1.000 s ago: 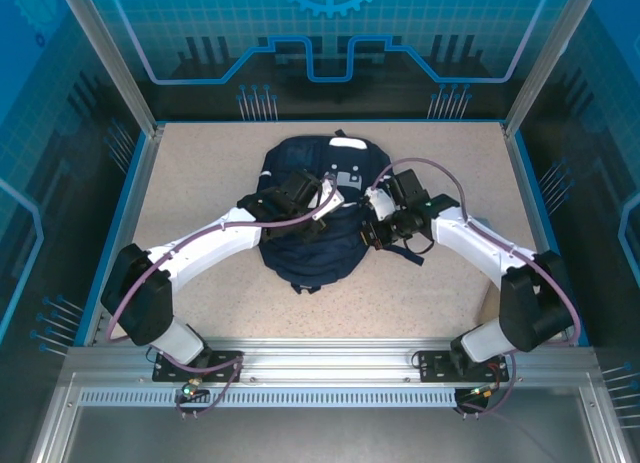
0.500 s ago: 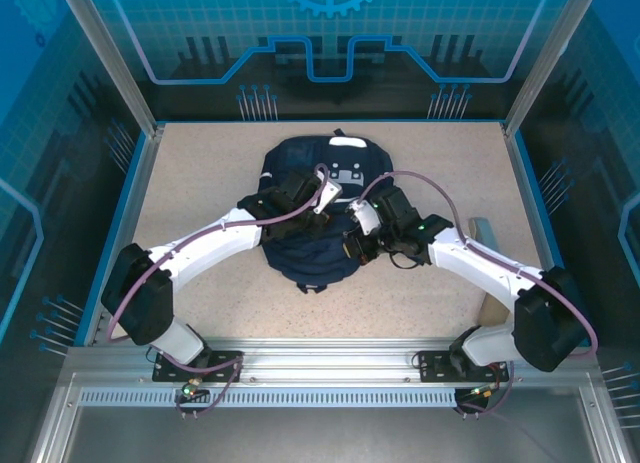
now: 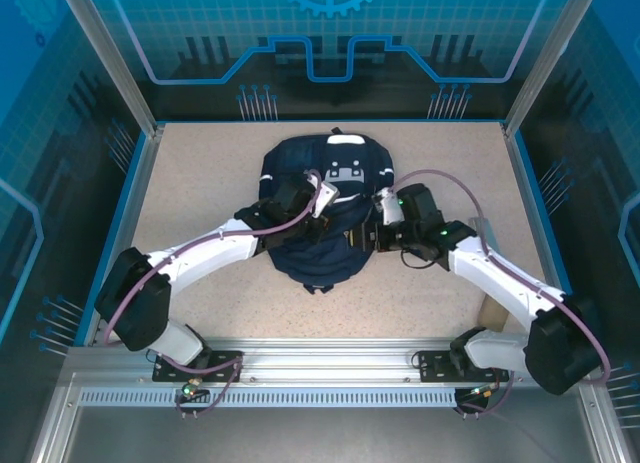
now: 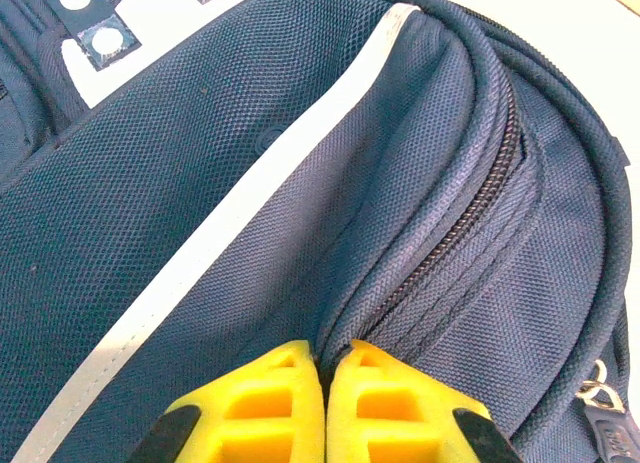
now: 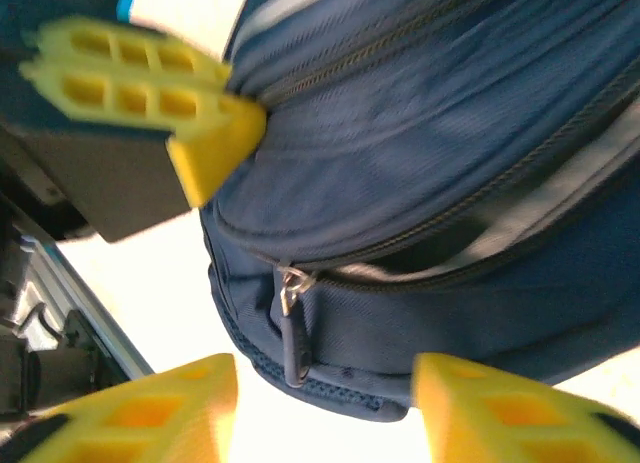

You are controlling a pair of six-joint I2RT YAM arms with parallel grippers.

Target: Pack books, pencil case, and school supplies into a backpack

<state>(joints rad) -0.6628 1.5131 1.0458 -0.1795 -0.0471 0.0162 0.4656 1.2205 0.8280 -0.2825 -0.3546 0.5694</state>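
Your right gripper (image 5: pixel 325 408): fingers about half apart, gripping nothing. The zipper pull (image 5: pixel 292 318) hangs in the gap, at the backpack's (image 3: pixel 300 163) 4 o'clock edge. Your left gripper (image 4: pixel 325 403): pinched tight on a fold of backpack fabric beside the zipper. Backpack lies mid-table, top toward 12 o'clock.

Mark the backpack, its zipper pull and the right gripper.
backpack (image 3: pixel 300 163), top external view, upper fabric panel.
zipper pull (image 5: pixel 293 333), right wrist view, hanging tab.
right gripper (image 5: pixel 322 388), right wrist view, midway between its fingertips.
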